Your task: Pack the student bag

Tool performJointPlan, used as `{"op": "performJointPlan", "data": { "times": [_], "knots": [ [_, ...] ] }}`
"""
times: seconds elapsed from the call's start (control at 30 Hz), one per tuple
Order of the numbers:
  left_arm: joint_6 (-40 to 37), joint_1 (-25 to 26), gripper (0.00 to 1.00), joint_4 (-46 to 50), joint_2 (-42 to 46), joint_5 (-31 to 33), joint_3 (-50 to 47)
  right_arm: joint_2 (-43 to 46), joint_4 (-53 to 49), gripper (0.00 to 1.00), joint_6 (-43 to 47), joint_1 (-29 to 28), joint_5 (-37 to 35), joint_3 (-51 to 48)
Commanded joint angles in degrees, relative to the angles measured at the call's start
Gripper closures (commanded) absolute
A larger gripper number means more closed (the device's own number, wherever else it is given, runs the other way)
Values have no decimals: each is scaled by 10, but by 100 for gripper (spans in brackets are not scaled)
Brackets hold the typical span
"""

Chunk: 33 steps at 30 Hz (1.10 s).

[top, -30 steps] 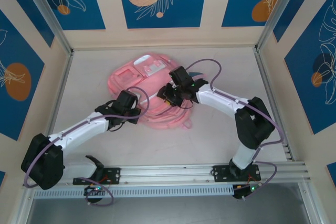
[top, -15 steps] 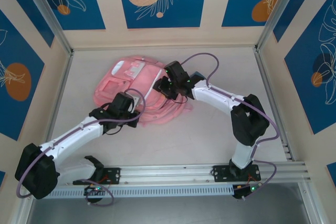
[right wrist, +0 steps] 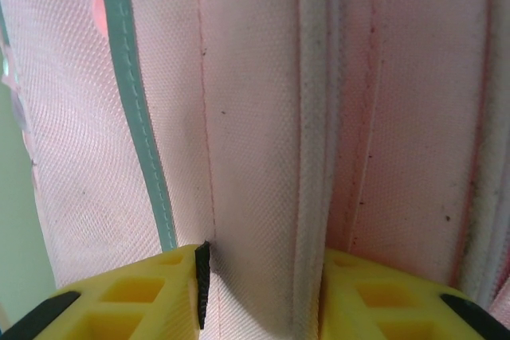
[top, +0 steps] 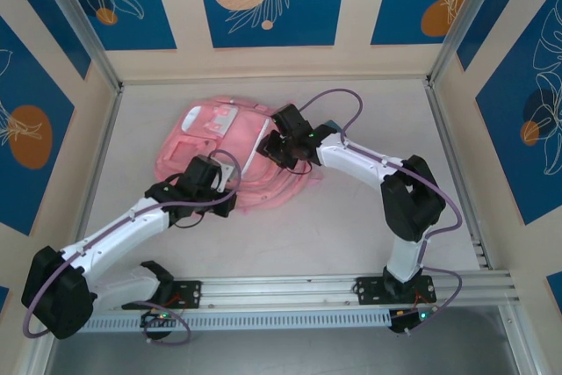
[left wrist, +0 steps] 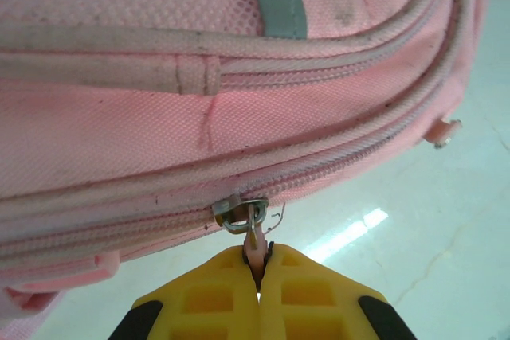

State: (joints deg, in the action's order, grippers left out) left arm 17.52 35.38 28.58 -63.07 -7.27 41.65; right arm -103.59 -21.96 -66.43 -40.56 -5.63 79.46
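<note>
Now shifted leftward, the student bag (top: 198,133) stays gripped by the left end effector.

Student bag (top: 198,142) is lying right ahead of the left gripper (left wrist: 259,278), blocking any fwd path. Its zip pull (left wrist: 255,238) is sitting pinched betw. the closed jaws. Bare bench (left wrist: 414,236) is showing below-right of that gripper, so free room is lying that way. Right gripper (right wrist: 261,296) is sitting part open around a fold of bag fabric, w/ cloth filling everything ahead. Behind both grippers, toward the arm bases, the bench is lying bare. Side walls (top: 61,173) are hemming in the outer edges.
</note>
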Motion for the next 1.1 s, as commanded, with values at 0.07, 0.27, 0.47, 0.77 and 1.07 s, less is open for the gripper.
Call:
{"op": "performJointPlan", "data": {
  "times": [0.07,0.27,0.47,0.77,1.07],
  "knots": [
    [-15,9,100,-38,1,-112,9,-12,19,61,-16,-21,8,2],
    [10,8,84,-57,-24,-108,37,-8,11,63,-15,-24,-1,1],
    [45,-4,45,-16,16,-84,47,57,-26,55,52,-11,-45,-21],
    [121,-78,34,26,73,-35,40,142,-126,46,151,-44,-121,-44],
    [212,-146,32,53,112,22,13,105,-129,47,146,-213,-192,-53]
  ]
}}
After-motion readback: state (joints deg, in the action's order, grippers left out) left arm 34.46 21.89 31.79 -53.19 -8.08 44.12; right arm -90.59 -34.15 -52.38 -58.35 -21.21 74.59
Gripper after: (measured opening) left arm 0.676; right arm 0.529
